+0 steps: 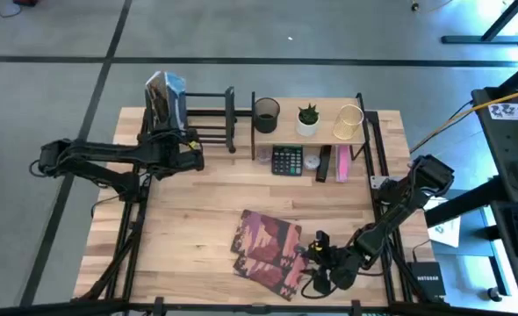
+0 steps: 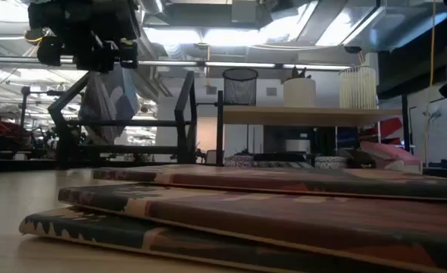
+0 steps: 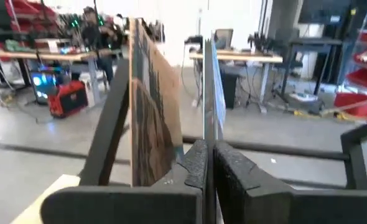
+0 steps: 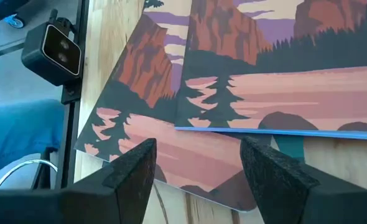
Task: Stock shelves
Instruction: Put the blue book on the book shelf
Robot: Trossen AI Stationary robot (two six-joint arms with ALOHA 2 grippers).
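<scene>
My left gripper [image 3: 208,171] is closed on a thin book [image 3: 209,87], holding it upright to slide it into the black rack [image 1: 208,120]. My right gripper [image 4: 196,171] hovers open over three flat books [image 1: 270,250], in front of the rack.

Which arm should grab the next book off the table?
Right. Its tool hovers open just over the stacked books, while the left tool is shut on a book at the black rack.

The left hand [image 1: 189,149] is raised with fingers pressed together, while the right hand [image 1: 316,263] sits low, fingers spread.
</scene>
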